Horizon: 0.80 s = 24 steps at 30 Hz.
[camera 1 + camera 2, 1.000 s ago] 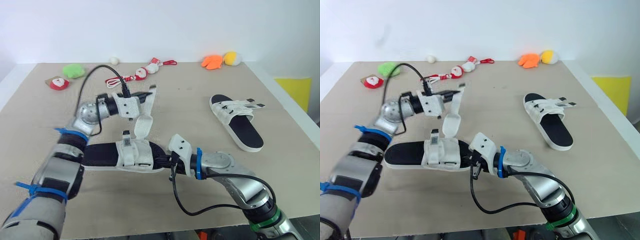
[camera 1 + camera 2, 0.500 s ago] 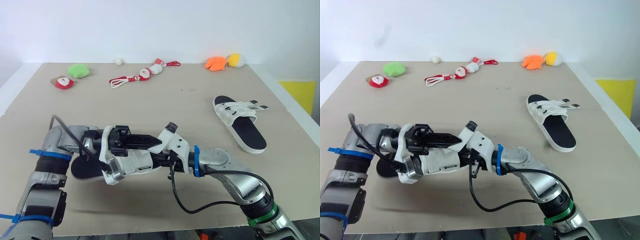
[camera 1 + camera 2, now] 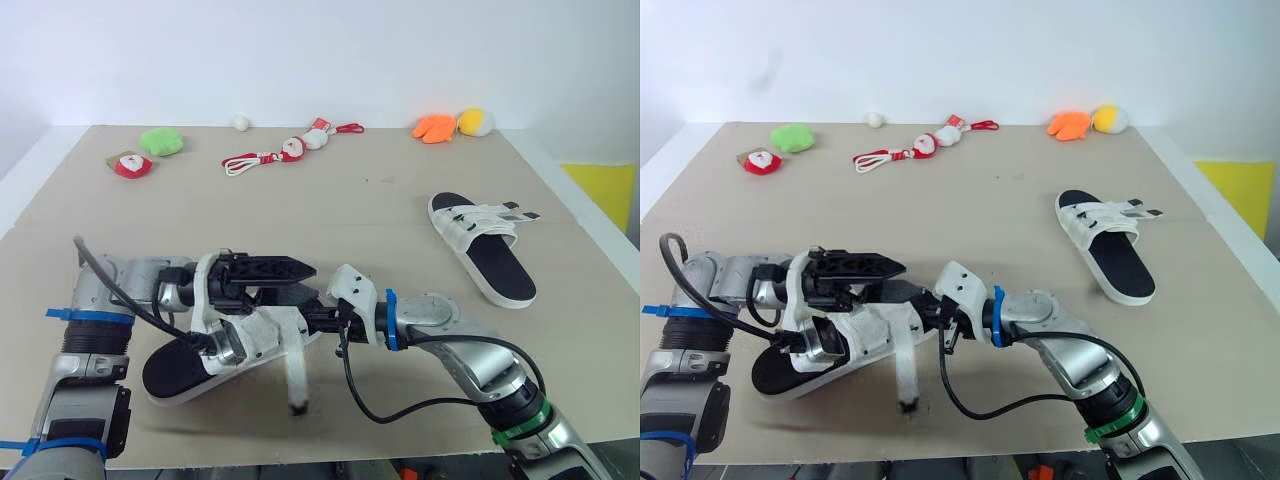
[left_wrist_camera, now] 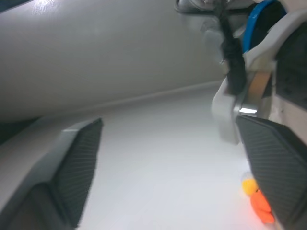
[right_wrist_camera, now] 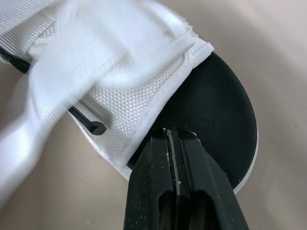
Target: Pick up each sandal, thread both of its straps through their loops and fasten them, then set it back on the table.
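Right claw (image 3: pixel 313 320), shut and empty, presses on the near sandal (image 3: pixel 178 368); left claw (image 3: pixel 305 281) gapes. Threading step, I'd say: loose strap (image 3: pixel 296 375), dangling toward six o'clock, needs catching next.

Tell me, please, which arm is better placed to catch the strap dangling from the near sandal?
Left: the left fingers are open and free above the strap, while the right fingers are shut and empty, pressing on the sandal.
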Each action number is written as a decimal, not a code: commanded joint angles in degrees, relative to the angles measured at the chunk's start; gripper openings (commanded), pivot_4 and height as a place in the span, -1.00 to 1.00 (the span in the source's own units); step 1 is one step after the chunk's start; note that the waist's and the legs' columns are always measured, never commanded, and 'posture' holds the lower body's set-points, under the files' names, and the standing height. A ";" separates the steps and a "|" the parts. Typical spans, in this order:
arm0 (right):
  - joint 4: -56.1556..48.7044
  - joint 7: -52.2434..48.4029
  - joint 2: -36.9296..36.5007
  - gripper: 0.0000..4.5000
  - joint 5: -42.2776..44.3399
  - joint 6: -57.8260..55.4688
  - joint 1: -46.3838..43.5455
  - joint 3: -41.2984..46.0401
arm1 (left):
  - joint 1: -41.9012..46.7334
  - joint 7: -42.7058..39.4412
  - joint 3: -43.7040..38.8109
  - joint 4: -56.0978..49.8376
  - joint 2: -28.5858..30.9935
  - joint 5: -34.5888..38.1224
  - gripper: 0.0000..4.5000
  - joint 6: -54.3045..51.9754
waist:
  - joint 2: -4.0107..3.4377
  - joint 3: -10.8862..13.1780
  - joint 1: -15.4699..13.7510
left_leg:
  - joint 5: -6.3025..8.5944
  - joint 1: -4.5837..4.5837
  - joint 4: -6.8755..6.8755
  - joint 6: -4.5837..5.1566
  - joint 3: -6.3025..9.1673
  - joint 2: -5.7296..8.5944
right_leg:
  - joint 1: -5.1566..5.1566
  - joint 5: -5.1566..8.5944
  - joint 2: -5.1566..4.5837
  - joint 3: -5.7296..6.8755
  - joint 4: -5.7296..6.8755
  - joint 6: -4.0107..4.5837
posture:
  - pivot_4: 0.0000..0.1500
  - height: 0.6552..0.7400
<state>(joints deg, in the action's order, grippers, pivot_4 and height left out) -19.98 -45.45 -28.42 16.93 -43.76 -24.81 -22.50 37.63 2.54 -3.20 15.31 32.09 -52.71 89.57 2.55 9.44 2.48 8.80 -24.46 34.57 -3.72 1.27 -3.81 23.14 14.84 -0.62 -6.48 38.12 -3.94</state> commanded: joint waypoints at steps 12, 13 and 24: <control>4.28 -6.34 -2.01 -1.00 3.15 -3.74 -0.66 0.02 | -35.10 -33.77 -3.95 -44.08 31.93 120.51 1.00 -103.52 | -0.14 0.13 0.41 | 0.04 0.02 -0.12 0.01 -0.03 -0.07 | 0.06 0.44 -0.22 0.24 0.10 0.62 | 1.00 1.00; 4.52 -6.60 -1.91 -1.00 3.52 -4.01 -0.88 0.08 | -38.57 -35.55 -7.32 -44.99 32.80 124.34 1.00 -107.19 | -0.16 0.14 0.41 | 0.04 0.04 -0.13 0.01 -0.06 -0.07 | 0.06 0.44 -0.23 0.24 0.10 0.63 | 1.00 1.00; 7.47 -7.98 -1.48 -1.00 2.84 -2.45 -2.97 -0.48 | -60.77 -50.25 -15.98 -52.59 33.68 110.44 1.00 -121.46 | -0.16 0.19 0.36 | 0.20 0.29 -0.15 -0.20 -0.19 -0.06 | 0.31 0.53 -0.26 0.22 -0.01 1.12 | 1.00 1.00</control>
<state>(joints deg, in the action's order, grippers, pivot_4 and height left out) -13.94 -53.42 -29.73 20.69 -45.45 -28.19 -21.45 -23.82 -46.90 -20.29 -35.67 66.17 62.43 -33.49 2.40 9.63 2.83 9.03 -24.15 34.42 -3.97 1.06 -3.87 23.45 15.35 -0.89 -6.29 38.10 -2.78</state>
